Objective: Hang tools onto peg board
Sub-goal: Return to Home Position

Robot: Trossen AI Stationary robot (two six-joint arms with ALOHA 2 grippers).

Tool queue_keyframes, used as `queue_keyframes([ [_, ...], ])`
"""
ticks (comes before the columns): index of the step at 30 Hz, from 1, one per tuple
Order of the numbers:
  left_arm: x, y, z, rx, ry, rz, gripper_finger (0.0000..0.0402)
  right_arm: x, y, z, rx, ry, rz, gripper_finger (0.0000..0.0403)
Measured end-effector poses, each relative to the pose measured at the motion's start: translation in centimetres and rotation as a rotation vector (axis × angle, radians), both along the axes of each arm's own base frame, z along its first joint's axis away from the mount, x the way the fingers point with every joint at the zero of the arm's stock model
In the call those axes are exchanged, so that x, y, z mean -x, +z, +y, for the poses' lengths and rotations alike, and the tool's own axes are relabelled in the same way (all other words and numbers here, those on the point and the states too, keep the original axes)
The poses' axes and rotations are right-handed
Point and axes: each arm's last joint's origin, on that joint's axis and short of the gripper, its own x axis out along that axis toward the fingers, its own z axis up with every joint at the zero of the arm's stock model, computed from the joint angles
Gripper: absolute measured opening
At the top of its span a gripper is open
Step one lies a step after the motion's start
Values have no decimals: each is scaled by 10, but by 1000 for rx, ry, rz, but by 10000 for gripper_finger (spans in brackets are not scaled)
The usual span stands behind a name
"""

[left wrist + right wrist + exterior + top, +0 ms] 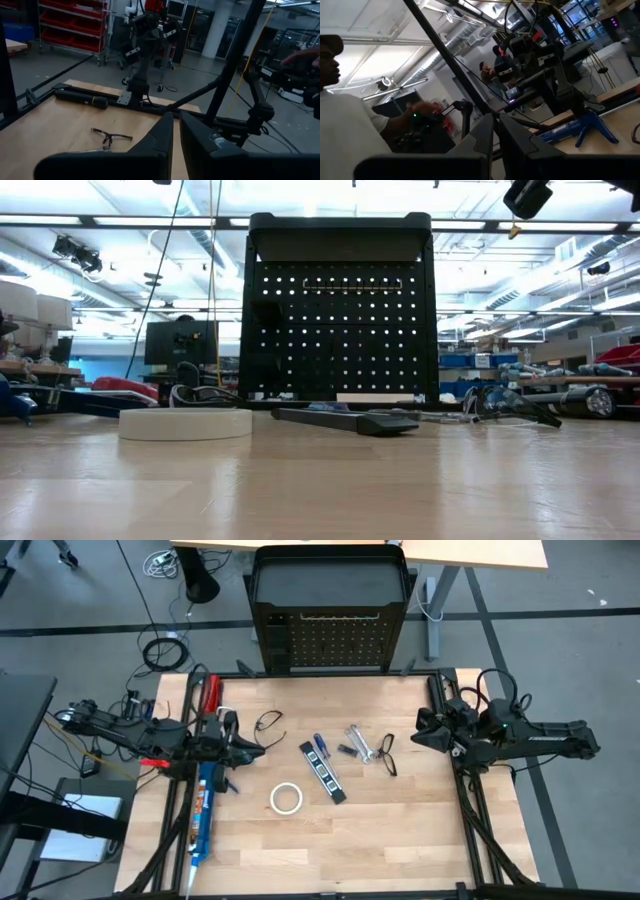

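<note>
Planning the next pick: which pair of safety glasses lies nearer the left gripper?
The glasses close by the left gripper; the other pair lies beside the wrenches.

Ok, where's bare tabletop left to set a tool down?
Widest bare patch: the tabletop strip opposite the peg board, from the caulking gun and tape roll to the right edge. A thinner band runs along the board's foot. The middle is crowded: glasses, screwdriver and wrenches lie between the left gripper and right gripper.

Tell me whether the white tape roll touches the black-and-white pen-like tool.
Apart. The high view shows a strip of bare tabletop between the tape roll and the black-and-white tool.
</note>
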Motion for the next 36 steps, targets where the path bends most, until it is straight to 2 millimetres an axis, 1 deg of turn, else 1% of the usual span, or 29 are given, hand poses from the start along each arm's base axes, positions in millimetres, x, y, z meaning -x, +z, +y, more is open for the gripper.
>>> queue_keyframes([
  [4,0,0,0,-2,0,5,37,0,-1,0,2,2,-12,39],
  [6,-2,-2,-1,-7,1,20,37,0,-5,-1,3,-6,-40,40],
  [10,-6,-5,-2,-13,1,38,37,4,-20,-1,10,-10,-181,39],
  [13,-6,-5,-2,-13,1,37,37,6,-30,-1,14,-9,-257,36],
  [22,-7,-7,-2,-6,1,19,37,4,-76,-1,11,-6,-174,40],
  [25,-8,-20,-3,20,1,-59,37,3,-91,-1,9,-6,-135,38],
  [27,-8,-33,-3,40,1,-113,37,3,-99,-1,8,-5,-107,37],
  [31,-7,-62,-2,65,1,-186,37,2,-100,-1,7,-5,-98,38],
  [36,-3,-107,-1,35,0,-99,37,2,-101,-1,7,-5,-88,40],
])
